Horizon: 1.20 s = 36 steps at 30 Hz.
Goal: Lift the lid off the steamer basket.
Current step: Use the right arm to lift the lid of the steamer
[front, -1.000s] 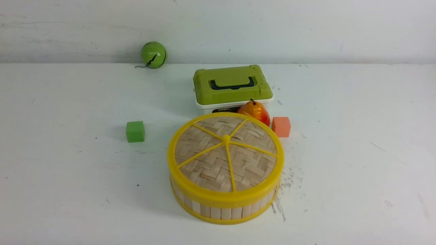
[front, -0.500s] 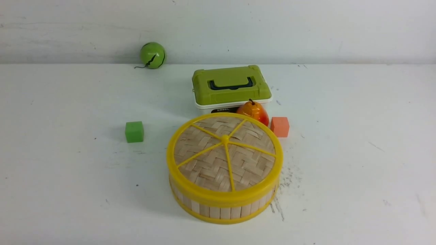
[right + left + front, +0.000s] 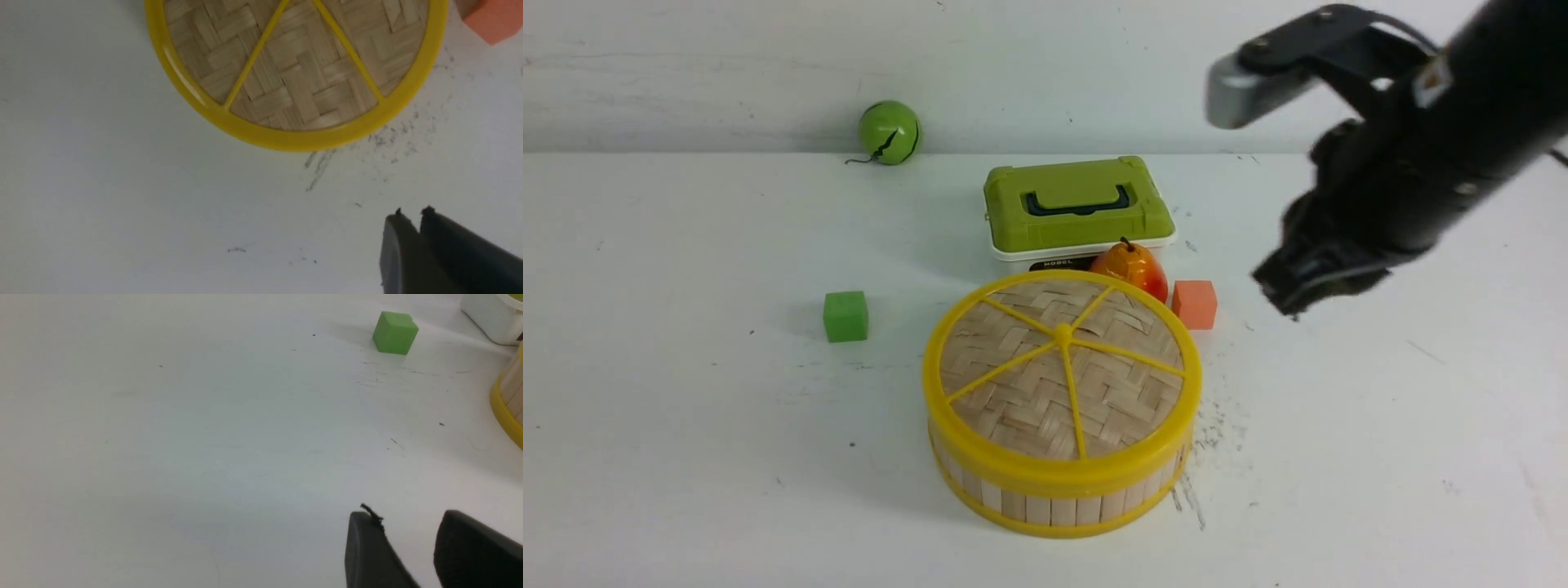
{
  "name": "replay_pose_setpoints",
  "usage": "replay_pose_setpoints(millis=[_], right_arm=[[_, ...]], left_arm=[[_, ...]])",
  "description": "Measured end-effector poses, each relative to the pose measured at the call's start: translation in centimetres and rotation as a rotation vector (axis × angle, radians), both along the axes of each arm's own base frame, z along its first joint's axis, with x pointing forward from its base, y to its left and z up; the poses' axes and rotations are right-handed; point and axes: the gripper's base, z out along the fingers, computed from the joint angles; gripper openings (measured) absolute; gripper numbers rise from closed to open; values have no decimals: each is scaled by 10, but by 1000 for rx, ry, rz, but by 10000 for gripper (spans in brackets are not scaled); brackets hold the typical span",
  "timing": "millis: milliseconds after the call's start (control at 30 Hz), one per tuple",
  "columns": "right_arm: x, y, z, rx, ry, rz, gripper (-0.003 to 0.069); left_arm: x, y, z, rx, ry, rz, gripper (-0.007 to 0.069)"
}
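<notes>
As the lid (image 3: 1062,371) lies left of and below my right gripper (image 3: 413,216), that arm is nearer. Its jaws are together; the left gripper (image 3: 408,524) stands apart.

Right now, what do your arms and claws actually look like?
The right arm is a thick black tube carrying a silver-grey bracket and a small orange-and-white label. The right gripper and left gripper each end in two flat black fingers.

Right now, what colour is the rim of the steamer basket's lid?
Yellow, around the lid of pale woven bamboo. The front view shows it best.
</notes>
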Motion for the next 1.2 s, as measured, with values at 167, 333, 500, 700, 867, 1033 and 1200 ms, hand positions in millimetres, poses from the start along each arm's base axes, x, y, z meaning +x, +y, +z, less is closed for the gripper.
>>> replay_pose_setpoints(millis=[167, 333, 500, 700, 867, 1033, 1200], right_arm=[[42, 32, -26, 4, 49, 17, 273], [68, 67, -50, -55, 26, 66, 374], [84, 96, -73, -93, 17, 85, 378], [97, 106, -103, -118, 55, 82, 330], [102, 110, -112, -108, 47, 78, 267], [103, 112, -113, -91, 54, 79, 192], [102, 112, -110, -85, 49, 79, 108]], left_arm=[[0, 0, 0, 0, 0, 0, 239], [0, 0, 0, 0, 0, 0, 239], [0, 0, 0, 0, 0, 0, 239], [0, 0, 0, 0, 0, 0, 239], [0, 0, 0, 0, 0, 0, 239], [0, 0, 0, 0, 0, 0, 240], [0, 0, 0, 0, 0, 0, 240]])
